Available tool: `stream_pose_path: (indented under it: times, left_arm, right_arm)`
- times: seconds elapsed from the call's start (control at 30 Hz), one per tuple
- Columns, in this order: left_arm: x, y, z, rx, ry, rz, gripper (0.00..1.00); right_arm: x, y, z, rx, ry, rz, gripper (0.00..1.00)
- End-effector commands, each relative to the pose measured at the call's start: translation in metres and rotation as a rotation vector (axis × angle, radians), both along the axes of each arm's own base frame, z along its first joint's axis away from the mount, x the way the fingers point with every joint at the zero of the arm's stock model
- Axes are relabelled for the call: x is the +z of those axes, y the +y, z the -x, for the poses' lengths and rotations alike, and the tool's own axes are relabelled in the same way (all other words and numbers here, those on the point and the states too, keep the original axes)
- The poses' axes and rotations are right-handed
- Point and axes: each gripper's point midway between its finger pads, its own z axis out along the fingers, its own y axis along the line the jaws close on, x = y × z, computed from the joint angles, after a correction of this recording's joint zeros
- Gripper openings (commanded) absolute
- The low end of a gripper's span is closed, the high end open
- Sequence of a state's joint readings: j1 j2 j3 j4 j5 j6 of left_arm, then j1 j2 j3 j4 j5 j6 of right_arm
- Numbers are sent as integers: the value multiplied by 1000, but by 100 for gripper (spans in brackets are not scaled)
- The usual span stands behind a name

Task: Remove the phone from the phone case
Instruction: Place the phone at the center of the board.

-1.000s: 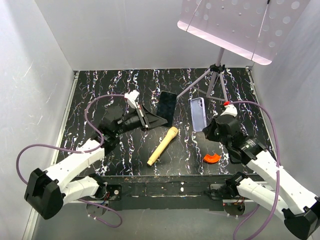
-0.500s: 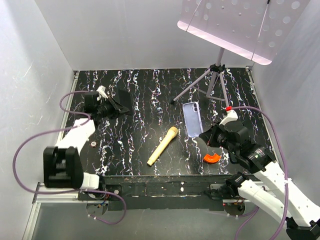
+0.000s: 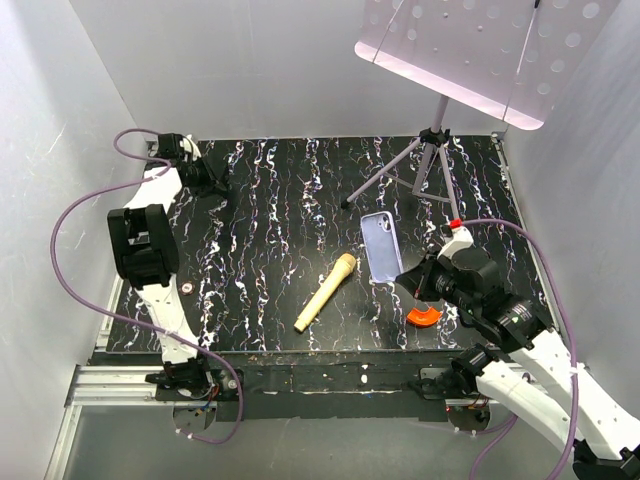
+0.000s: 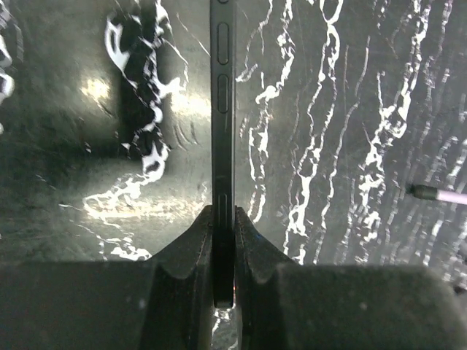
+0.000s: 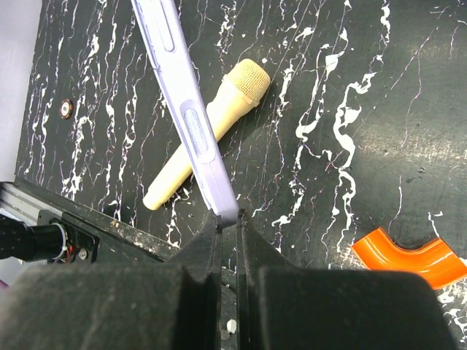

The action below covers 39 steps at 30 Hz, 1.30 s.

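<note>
The marbled table [image 3: 300, 200] was cut off by the arms' bases. The phone case [image 3: 378, 247] was pinched at one edge by the closed right gripper [image 5: 229, 217], right of centre. The phone [image 4: 222, 109], seen edge-on only, was clamped in the left gripper [image 4: 223, 226] at the far-left corner, its screen hidden.

Bright and even from overhead in the top view, white walls washed pale, shadows on the surface [image 3: 270, 200] short and soft, a pinkish sheen across the perforated plate [image 3: 470, 50] at upper right. Dim and murky at the left wrist, smeared hot patches of glare on the glossy surface to the left, phone [image 4: 222, 109] edge fairly crisp mid-frame, black foreground along the bottom blurred. Well lit and sharp at the right wrist, soft shadow hugging the microphone [image 5: 244, 82] beside the phone case [image 5: 177, 80], dark close foreground out of focus.
</note>
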State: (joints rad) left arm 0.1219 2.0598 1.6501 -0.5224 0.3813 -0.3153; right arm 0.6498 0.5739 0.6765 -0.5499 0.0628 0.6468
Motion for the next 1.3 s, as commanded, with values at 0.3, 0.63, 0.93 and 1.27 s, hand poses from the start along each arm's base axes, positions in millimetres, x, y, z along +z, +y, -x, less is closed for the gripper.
stream_pose_path:
  times: [0.3, 0.63, 0.93, 1.27]
  left_arm:
    - [52, 23, -11, 790, -405, 567, 0]
    - [24, 58, -47, 1113, -462, 497, 0]
    - [-4, 78, -54, 1244, -509, 439, 5]
    - [-17, 70, -55, 1250, -482, 460, 49]
  right_arm:
    - [25, 9, -4, 27, -38, -45, 1]
    - [25, 1, 8, 13, -10, -52, 1]
    - [27, 12, 10, 63, 44, -48, 1]
    - [21, 36, 6, 136, 110, -77, 1]
